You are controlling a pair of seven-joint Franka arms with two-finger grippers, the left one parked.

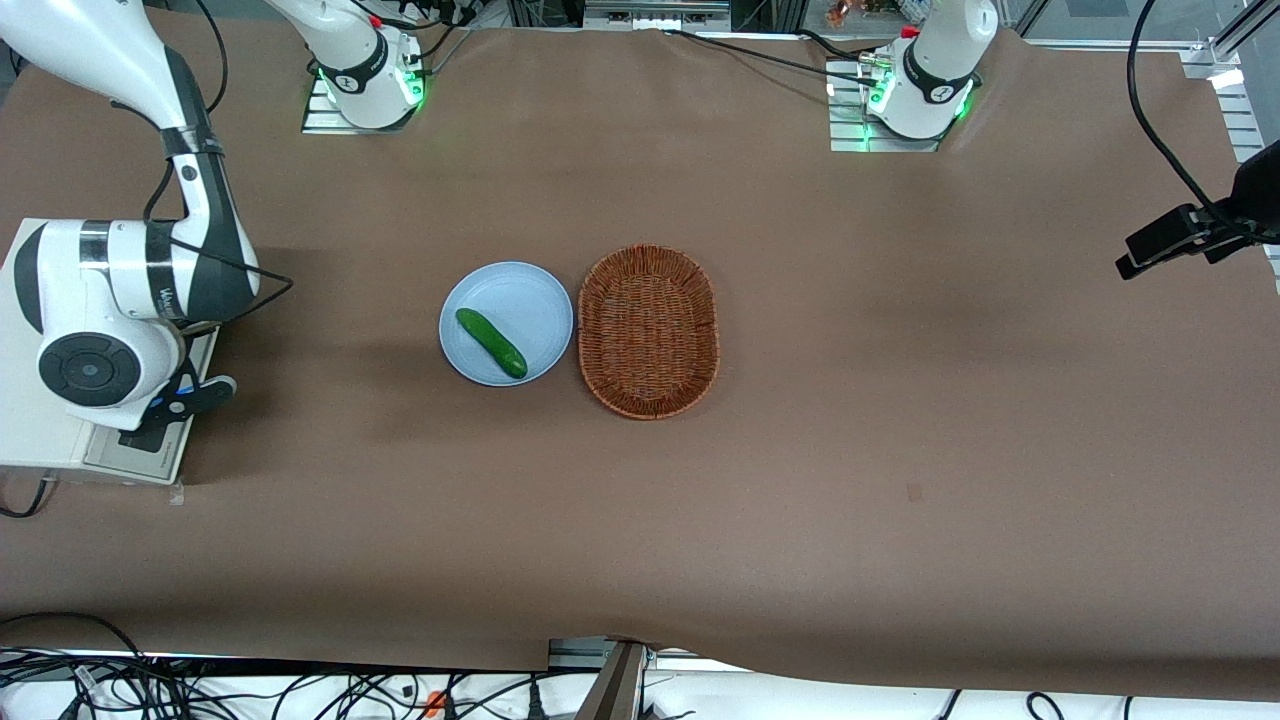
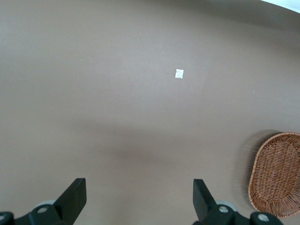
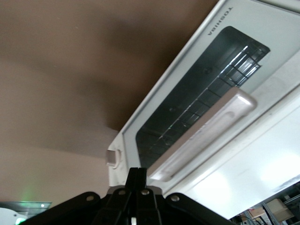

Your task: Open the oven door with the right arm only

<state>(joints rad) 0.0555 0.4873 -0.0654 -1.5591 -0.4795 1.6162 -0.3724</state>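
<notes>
1. The toaster oven (image 1: 30, 430) stands at the edge of the brown surface (image 1: 900, 450), at the working arm's end of it. A part of its cream-white body goes out of the front view.
2. The oven door (image 3: 187, 108) is on the side of the oven that looks toward the middle of the surface. In the front view only a grey strip (image 1: 130, 455) of it shows under the arm.
3. In front of the door the surface is bare and wide. The blue plate (image 1: 520, 285) with a cucumber (image 1: 491, 343) lies well apart from it, in the middle, and the wicker basket (image 1: 585, 330) lies just beside the plate, toward the parked arm's end.
4. The right arm (image 1: 190, 270) bends down above the oven. Its gripper (image 1: 160, 425) hangs close over the top edge of the door.
5. In the right wrist view the fingers (image 3: 137, 176) are pressed together, with nothing between them. They are near one end of the door's handle (image 3: 201, 136); I cannot tell if they touch it.
6. The door has a pale silver frame, a dark glass window and a long silver bar handle along one edge. A wire rack (image 3: 234, 61) shows through the glass.
7. The door seems to lie flat against the oven body.
</notes>
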